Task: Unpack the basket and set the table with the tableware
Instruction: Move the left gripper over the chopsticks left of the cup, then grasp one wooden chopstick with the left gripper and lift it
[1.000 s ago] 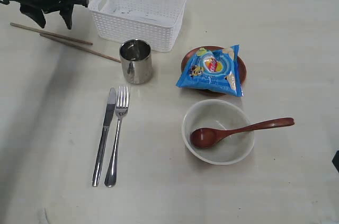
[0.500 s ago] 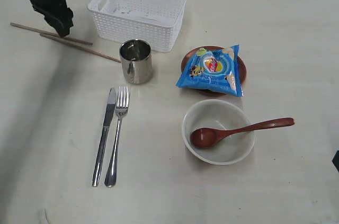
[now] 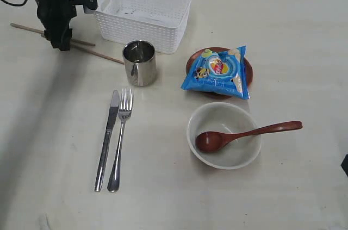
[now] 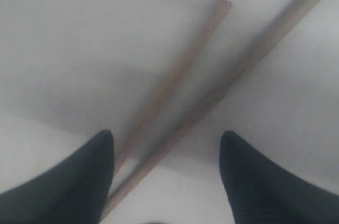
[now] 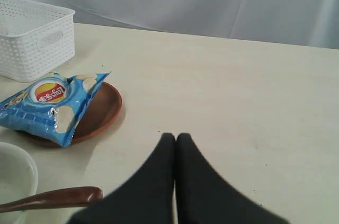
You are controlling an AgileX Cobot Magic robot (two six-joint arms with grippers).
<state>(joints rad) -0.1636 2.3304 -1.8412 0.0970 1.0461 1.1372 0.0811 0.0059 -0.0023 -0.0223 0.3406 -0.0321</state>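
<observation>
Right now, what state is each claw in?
Left claw: open, empty, poised over the chopsticks.
Right claw: shut, holding nothing.

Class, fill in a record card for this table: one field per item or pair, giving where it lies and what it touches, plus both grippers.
basket: upright on the table, next to the cup
chopsticks: flat on the table beside the basket, close together
cup: upright, between basket and cutlery
knife and fork: side by side, flat on the table
plate: under the snack packet
bowl: upright, holds the spoon head; handle overhangs the rim
left gripper: open, fingers either side of the chopsticks
right gripper: shut, empty, over bare table
</observation>
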